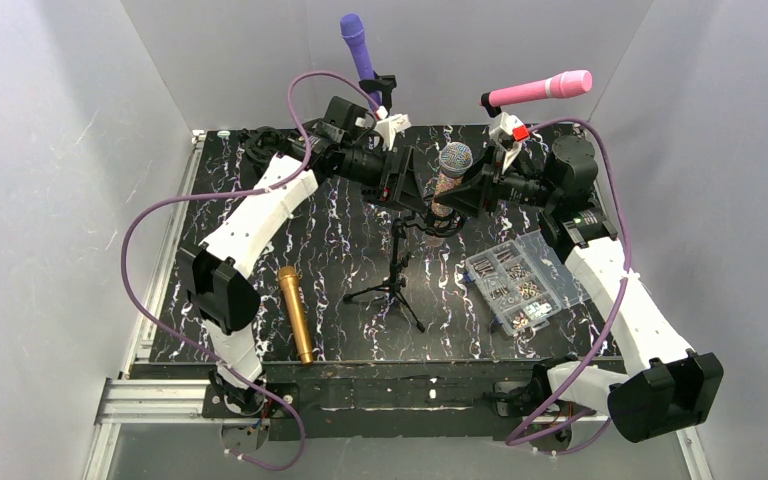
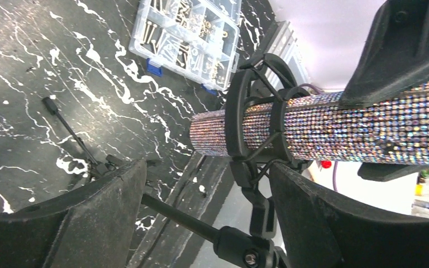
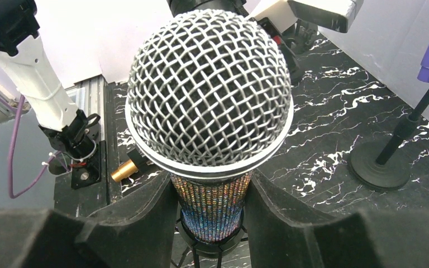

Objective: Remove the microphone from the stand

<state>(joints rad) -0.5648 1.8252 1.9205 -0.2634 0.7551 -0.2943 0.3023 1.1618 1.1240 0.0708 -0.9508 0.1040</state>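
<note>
The microphone [image 1: 453, 170], with a glittering body and a silver mesh head [image 3: 209, 89], stands upright in the black ring clip [image 2: 240, 120] of a tripod stand [image 1: 396, 270] at mid table. My right gripper [image 3: 212, 195] is shut on the glitter body just below the head, coming in from the right [image 1: 468, 192]. My left gripper [image 2: 206, 184] is open, reaching in from the left [image 1: 410, 185]. Its fingers flank the clip's stem and the stand's pole [image 2: 179, 215] below the microphone body [image 2: 324, 125]. The right finger [image 2: 301, 195] is close to the stem, the left one apart.
A purple microphone [image 1: 357, 45] and a pink one [image 1: 540, 90] sit on stands at the back. A gold microphone [image 1: 296, 312] lies on the table at the front left. A clear parts box [image 1: 522, 280] sits right of the tripod. White walls enclose the table.
</note>
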